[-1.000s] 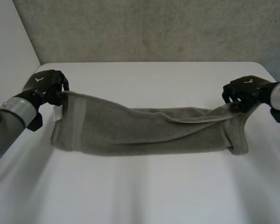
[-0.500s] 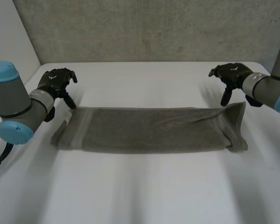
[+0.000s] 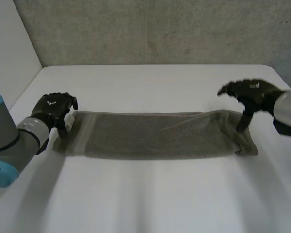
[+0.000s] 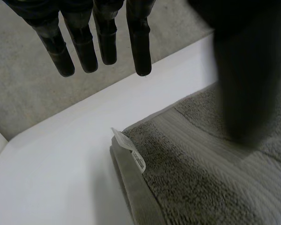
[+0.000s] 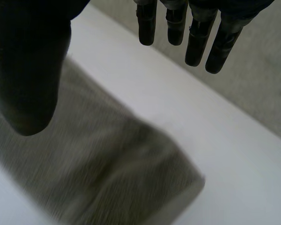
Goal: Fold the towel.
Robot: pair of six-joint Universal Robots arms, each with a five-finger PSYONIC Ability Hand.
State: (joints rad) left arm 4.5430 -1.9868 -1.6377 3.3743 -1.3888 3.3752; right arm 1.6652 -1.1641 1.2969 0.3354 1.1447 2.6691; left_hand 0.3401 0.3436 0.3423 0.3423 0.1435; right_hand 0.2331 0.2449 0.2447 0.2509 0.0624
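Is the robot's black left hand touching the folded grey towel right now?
Cannot tell. In the left wrist view the left hand holds its fingers straight, clear of the grey towel, but its thumb overlaps the cloth, hiding any gap.

Towel [image 3: 160, 135]: we logged grey-green terry, folded into one long narrow band.
Pose: we found it flat, lengthwise across the white table [image 3: 150, 194].
Left end: we noted a woven stripe and a small white tag [image 4: 131, 152].
Right end: slightly bunched.
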